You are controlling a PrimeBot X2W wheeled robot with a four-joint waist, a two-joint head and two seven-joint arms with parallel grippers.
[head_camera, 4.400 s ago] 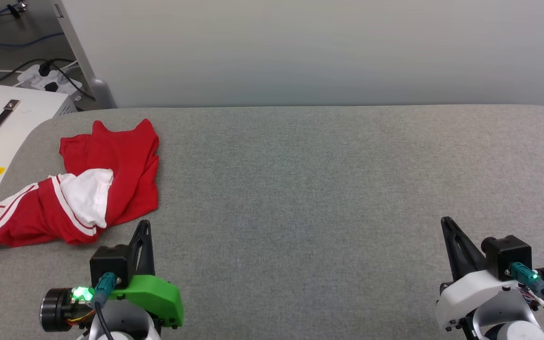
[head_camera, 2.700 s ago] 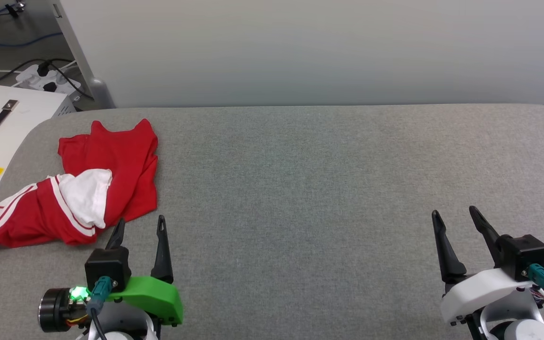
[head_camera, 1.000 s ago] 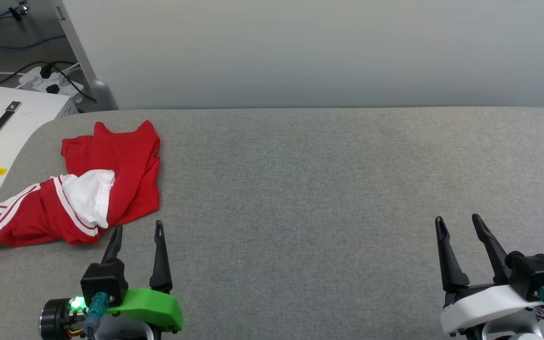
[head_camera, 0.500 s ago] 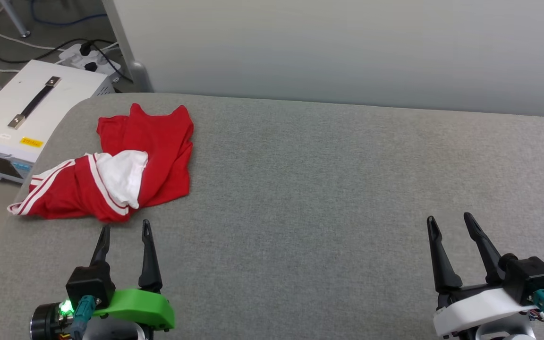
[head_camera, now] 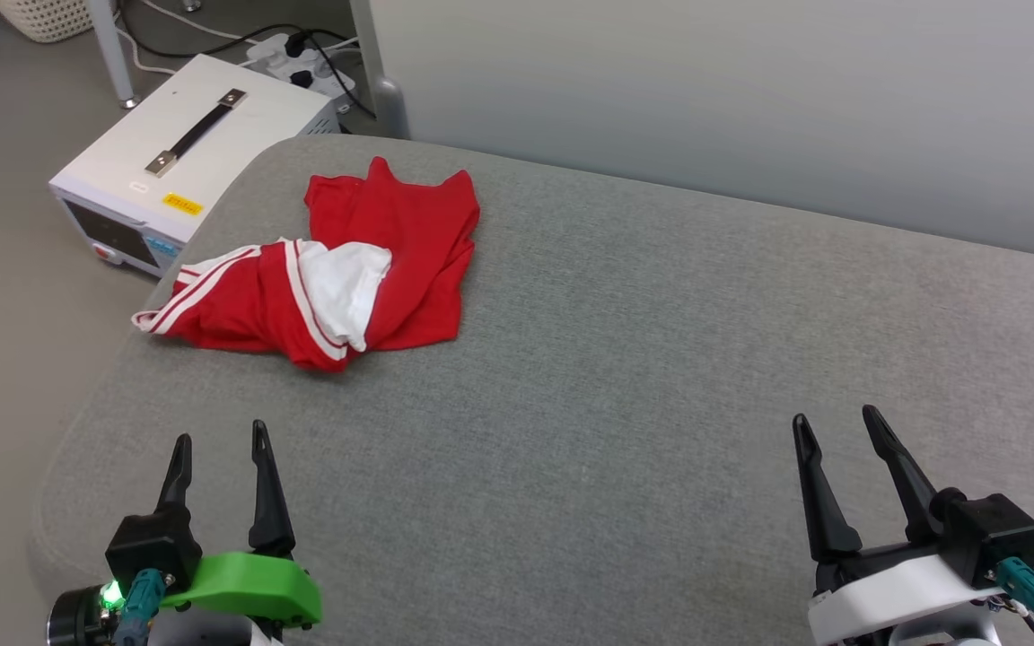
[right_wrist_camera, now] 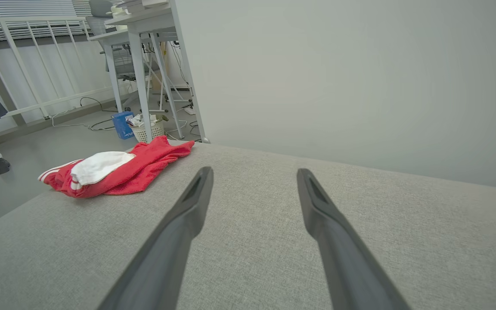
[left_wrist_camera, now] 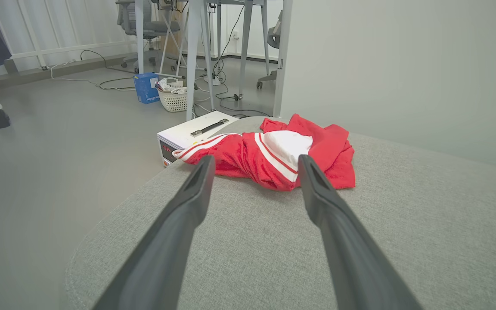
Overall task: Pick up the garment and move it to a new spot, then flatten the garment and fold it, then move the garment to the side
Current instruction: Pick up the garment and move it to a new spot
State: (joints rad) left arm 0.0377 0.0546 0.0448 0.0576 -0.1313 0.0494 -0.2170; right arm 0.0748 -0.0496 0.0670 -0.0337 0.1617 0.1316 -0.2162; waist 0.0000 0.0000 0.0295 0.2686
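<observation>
Hovering low over the grey counter (head_camera: 625, 359) with the left claw (head_camera: 220, 432) spread wide and empty, nothing between its two dark fingers. Likewise for the right claw (head_camera: 834, 415): parted, holding nothing, well off to the other side. Straight ahead of the left claw, apart from it and framed between its fingers in the left wrist view: the garment (head_camera: 409, 233), crumpled in a loose heap near the counter's rounded corner, red cloth bunched around a white sleeve (head_camera: 346, 283), with one striped end trailing out close to the counter's edge. From the right claw, far ahead and well across to its left. Beyond the heap and off the counter, down on the floor: a white box (head_camera: 185, 152) with a handle. Judging by the soft folds, probably light, limp and floppy, with no stiffness to rely on; likely to sag, unfurl and drag on the cloth surface once lifted. Probably best pinched at the raised red ridge nearest the left claw, through several layers. Better not to take the sleeve alone, liable to lift by itself and leave the rest behind.
</observation>
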